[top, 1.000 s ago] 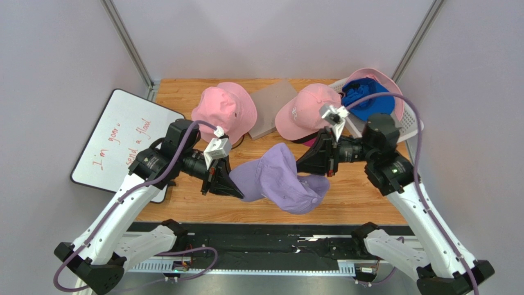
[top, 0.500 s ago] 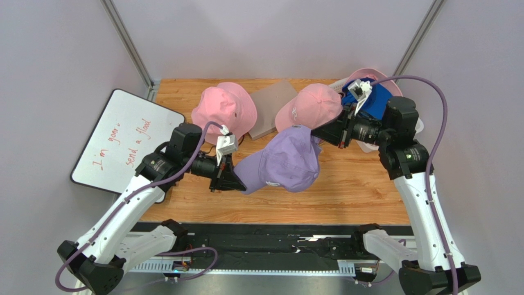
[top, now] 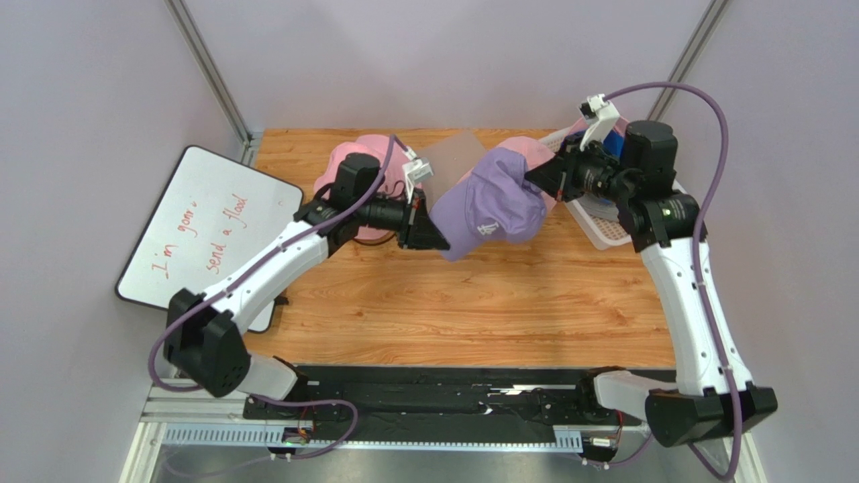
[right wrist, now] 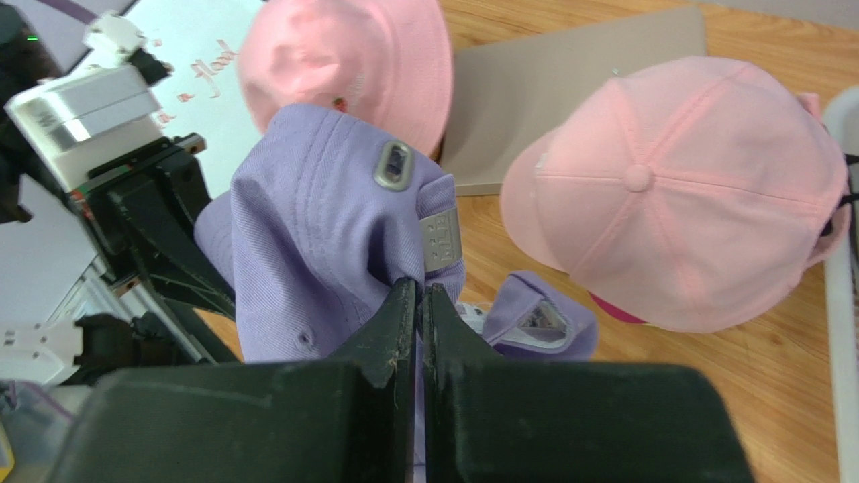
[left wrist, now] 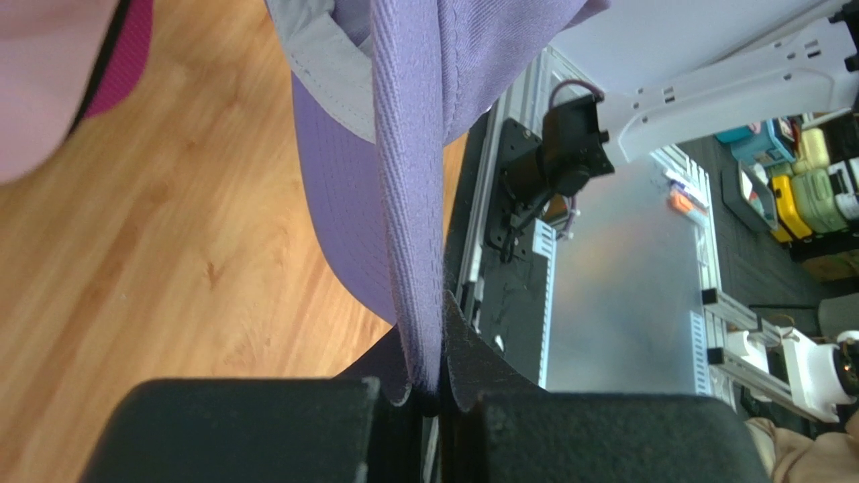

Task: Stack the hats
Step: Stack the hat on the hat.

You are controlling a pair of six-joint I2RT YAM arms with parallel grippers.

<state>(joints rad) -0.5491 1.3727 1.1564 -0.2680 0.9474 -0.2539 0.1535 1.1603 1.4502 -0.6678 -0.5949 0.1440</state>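
Observation:
A lavender baseball cap (top: 489,201) hangs in the air between my two grippers, above the far middle of the table. My left gripper (top: 436,233) is shut on its brim (left wrist: 403,151), which runs upright between the jaws (left wrist: 428,397). My right gripper (top: 539,179) is shut on the cap's back by the strap buckle (right wrist: 421,292). A pink baseball cap (right wrist: 665,191) lies just behind and under the lavender one, with a magenta edge (right wrist: 615,307) showing beneath it. A pink bucket hat (right wrist: 353,60) lies at the far left. A blue cap (top: 613,141) sits in the basket.
A grey flat board (right wrist: 565,91) lies between the two pink hats. A white mesh basket (top: 605,226) stands at the far right. A whiteboard with red writing (top: 207,231) leans off the table's left edge. Bare wood (top: 454,312) fills the near half.
Both grippers have carried the lavender cap from the near middle of the table towards the far side, to the pink cap. Both arms have stretched out.

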